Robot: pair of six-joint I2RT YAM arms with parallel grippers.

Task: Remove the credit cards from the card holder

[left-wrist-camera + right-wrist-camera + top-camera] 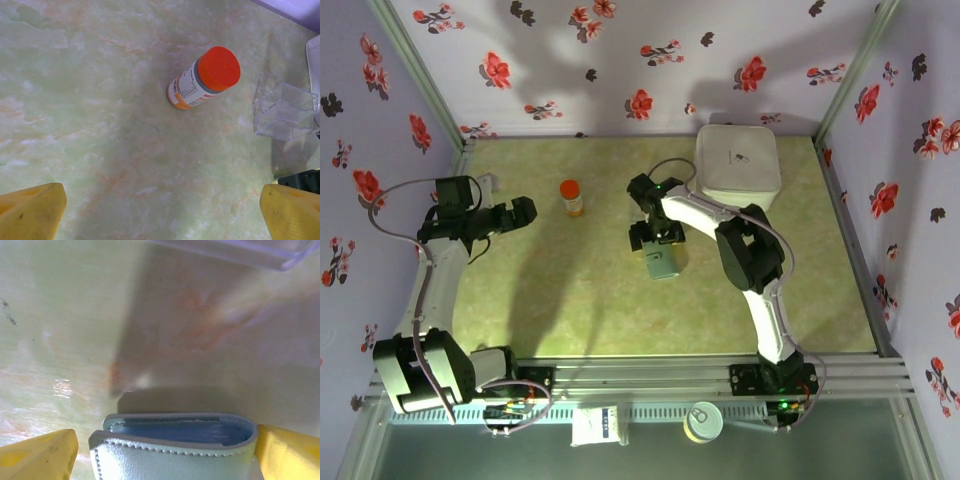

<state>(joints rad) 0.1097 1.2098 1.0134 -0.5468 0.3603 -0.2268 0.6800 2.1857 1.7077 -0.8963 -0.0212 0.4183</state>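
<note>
The card holder (pixel 170 460) is a pale grey-blue folded wallet lying between the fingers of my right gripper (pixel 167 455). Its fold faces the right finger (pixel 290 455), which touches it. A small gap separates it from the left finger (pixel 40 455), so the gripper is open around it. Blue shows inside the fold; I cannot tell whether that is a card. The red card is hidden. From above, the holder (pixel 663 264) lies mid-table under the right gripper (pixel 658 250). My left gripper (pixel 525 210) hangs open and empty over bare table, its fingers (pixel 30 212) spread wide.
An orange-capped bottle (pixel 572 197) stands between the arms, ahead of the left gripper (pixel 202 77). A clear square plastic piece (pixel 284 111) sits just beyond the holder. A large white box (pixel 738 162) stands at the back right. Flowered walls close in three sides.
</note>
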